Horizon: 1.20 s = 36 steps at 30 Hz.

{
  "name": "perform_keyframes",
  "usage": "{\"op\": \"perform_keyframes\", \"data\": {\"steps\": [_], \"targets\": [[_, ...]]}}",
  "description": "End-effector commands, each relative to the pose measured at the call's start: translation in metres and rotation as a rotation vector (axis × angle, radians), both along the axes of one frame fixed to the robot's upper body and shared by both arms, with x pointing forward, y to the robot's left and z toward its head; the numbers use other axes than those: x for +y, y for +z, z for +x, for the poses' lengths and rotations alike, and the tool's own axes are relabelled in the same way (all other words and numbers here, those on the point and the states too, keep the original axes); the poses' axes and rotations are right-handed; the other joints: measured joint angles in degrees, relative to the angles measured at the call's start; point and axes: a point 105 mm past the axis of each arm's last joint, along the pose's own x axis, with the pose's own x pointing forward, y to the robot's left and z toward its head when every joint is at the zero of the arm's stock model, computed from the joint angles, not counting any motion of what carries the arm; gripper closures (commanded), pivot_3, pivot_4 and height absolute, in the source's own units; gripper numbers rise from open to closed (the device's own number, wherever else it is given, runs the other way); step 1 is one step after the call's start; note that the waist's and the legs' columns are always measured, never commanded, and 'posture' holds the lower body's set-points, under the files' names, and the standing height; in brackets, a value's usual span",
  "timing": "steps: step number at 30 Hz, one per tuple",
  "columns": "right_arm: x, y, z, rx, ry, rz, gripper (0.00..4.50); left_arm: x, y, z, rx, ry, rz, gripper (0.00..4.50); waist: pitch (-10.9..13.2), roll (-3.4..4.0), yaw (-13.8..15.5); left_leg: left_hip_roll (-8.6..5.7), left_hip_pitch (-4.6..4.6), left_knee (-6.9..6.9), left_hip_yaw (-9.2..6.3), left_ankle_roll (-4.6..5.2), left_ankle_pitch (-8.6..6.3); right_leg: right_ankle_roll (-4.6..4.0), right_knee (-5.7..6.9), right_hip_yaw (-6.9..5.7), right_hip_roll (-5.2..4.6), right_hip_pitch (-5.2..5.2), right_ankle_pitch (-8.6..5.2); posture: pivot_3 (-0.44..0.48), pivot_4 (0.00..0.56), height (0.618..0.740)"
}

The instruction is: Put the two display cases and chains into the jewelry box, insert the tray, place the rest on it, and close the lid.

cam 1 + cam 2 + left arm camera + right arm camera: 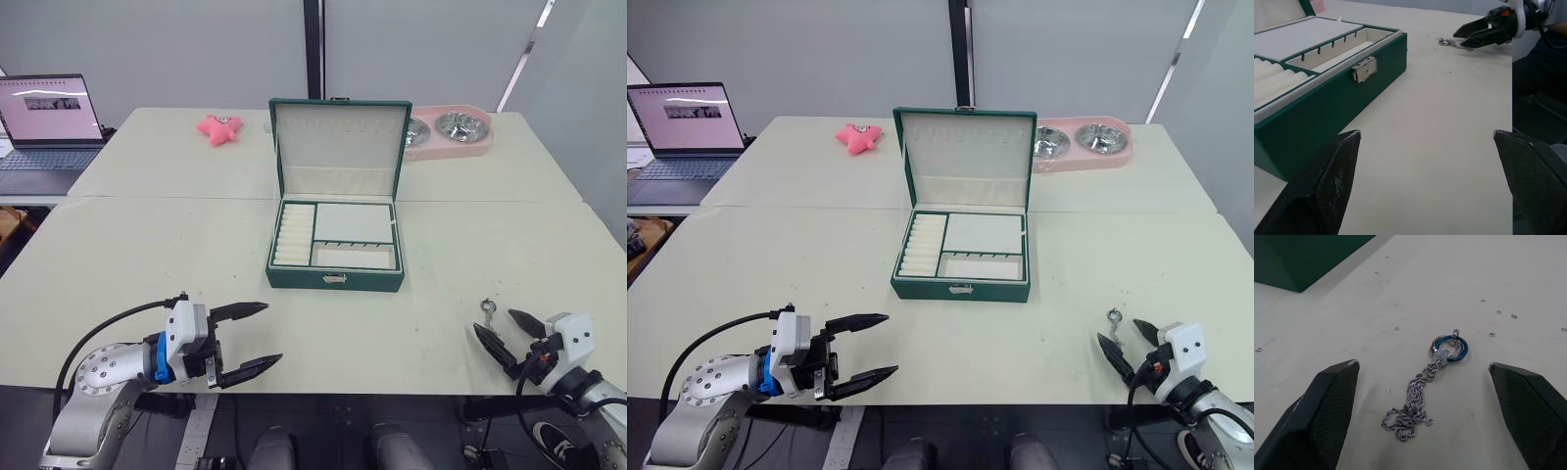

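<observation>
The right end effector (507, 336) hangs at the near right edge of the cream surface (147, 264), its two fingers spread wide and holding nothing. A silvery chain (1418, 401) lies bunched on the surface between those fingers, touching neither, with a blue and silver ring (1449, 348) at its far end. Small specks dot the surface around it.

The left end effector (245, 340) hovers over the near edge on the other side, fingers likewise spread and empty. Bare surface lies between the two end effectors and beyond them, wide open room.

Ahead of both, nearer the left end effector's line than the right's, stands the jewelry box (336, 279) with its lid (339, 137) raised upright. The tray (338, 236) sits in the box, showing the ribbed ring-roll strip and cream compartments; what lies beneath the tray is hidden. A small metal clasp (1364, 69) sits on the box's front wall.

A seam crosses the surface just behind the box. Far beyond the left end effector lie a pink star-shaped toy (219, 128) and an open laptop (46, 127), which is cut off by the view's edge. Far beyond the right end effector, partly hidden by the lid, is a pink stand with two steel bowls (453, 130). Grey wall panels close the room behind.
</observation>
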Motion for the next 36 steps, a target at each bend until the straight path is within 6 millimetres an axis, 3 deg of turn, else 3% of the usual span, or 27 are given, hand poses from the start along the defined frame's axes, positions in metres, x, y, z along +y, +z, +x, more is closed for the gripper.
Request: {"op": "perform_keyframes", "data": {"steps": [1,17,23,36], "targets": [[0.001,-0.001,0.001,-0.017,-0.007,-0.033,0.03,-0.002,0.001,-0.003,-0.028,-0.021,-0.008,0.00,0.0,0.00,0.0,0.00,0.00,0.00,0.00,0.00,0.00,0.00,0.00,0.00,0.00,0.00,0.00,0.000,0.150,0.740],[-0.001,-0.034,0.001,0.089,0.002,-0.108,0.03,0.000,-0.014,-0.002,-0.042,-0.003,-0.024,0.00,-0.4,-0.56,-0.1,0.05,0.29,-0.01,0.00,0.00,0.00,-0.01,-0.01,0.02,0.06,0.25,0.00,0.000,0.150,0.740],[0.000,-0.038,-0.001,0.124,0.010,-0.139,0.03,0.004,-0.015,0.000,-0.047,0.004,-0.027,0.00,-0.7,-0.97,-0.1,0.05,0.44,-0.03,-0.04,0.01,-0.01,-0.01,-0.07,-0.01,0.06,0.45,-0.01,0.000,0.150,0.740],[0.001,-0.045,-0.005,0.167,-0.005,-0.089,0.03,0.000,-0.012,0.002,-0.058,0.001,-0.036,0.00,-0.8,-1.09,-0.1,0.06,0.45,-0.05,-0.06,0.01,-0.01,-0.02,-0.12,-0.03,0.06,0.48,-0.01,0.000,0.150,0.740]]}}
